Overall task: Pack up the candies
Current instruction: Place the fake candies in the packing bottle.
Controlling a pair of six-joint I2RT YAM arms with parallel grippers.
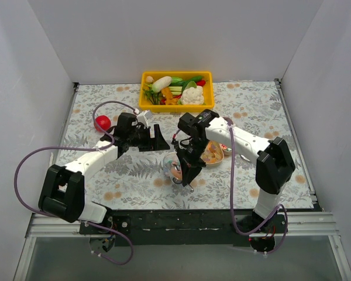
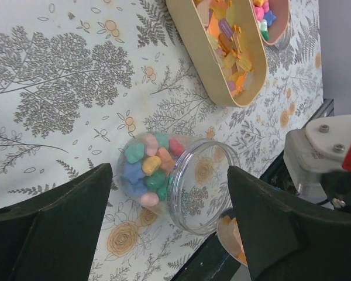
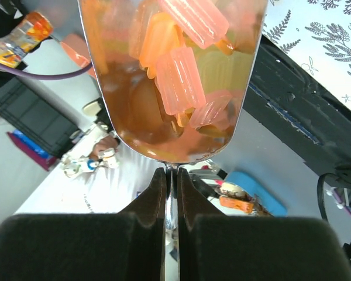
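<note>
A clear jar [image 2: 194, 186] stands upright on the patterned cloth, with pastel candies [image 2: 147, 167] piled at its closed end. My left gripper [image 2: 169, 196] hovers open behind it and to its left, touching nothing. My right gripper [image 3: 171, 175] is shut on the thin handle of a metal spoon [image 3: 164, 143], whose bowl is loaded with orange and pink candies [image 3: 178, 79]. In the left wrist view that spoon [image 2: 231, 233] hangs just beyond the jar's mouth. From above, the jar [image 1: 171, 162] sits under my right gripper [image 1: 188, 177].
A tan oval tray [image 2: 190, 44] of orange candies [image 2: 234, 50] lies behind the jar, with another small dish [image 2: 279, 26] beside it. A yellow bin [image 1: 176, 75] of toy vegetables stands at the back. A red ball [image 1: 103, 122] rests left of my left gripper [image 1: 154, 137].
</note>
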